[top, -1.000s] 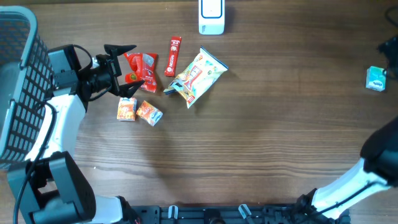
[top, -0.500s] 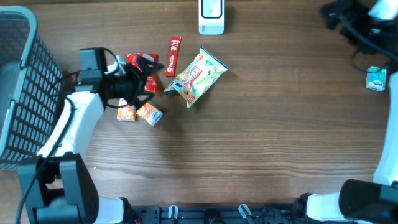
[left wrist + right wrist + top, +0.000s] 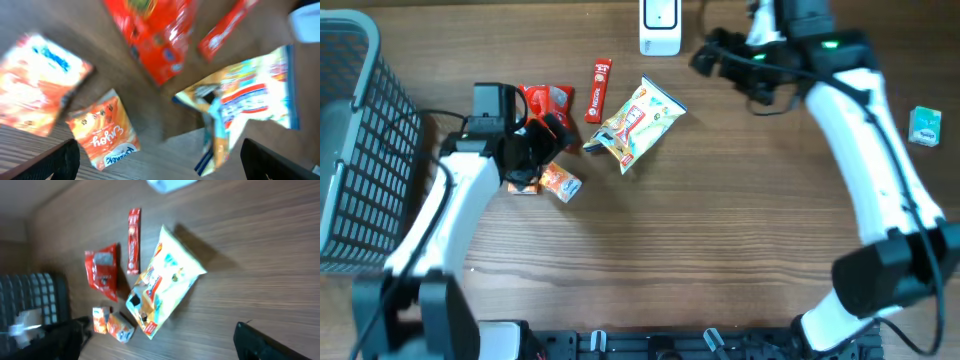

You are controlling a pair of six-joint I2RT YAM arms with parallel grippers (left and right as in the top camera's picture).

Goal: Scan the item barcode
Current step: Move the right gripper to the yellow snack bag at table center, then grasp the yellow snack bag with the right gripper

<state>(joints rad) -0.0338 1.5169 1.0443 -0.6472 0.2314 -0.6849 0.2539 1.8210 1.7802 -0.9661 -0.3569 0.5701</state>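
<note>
Overhead, our left arm (image 3: 460, 200) has pushed in over the red pouch (image 3: 548, 100), left of the snack bag (image 3: 635, 122). Our right arm (image 3: 850, 110) has swung in beyond the bag, by the scanner (image 3: 660, 28). Nothing is lifted, so we judge scanning waits.

Left wrist: left fingers (image 3: 60, 160) apart, empty, above the orange box (image 3: 102, 132) beside the bag.

Right wrist: right fingers (image 3: 260, 342) apart, high above the bag.
</note>
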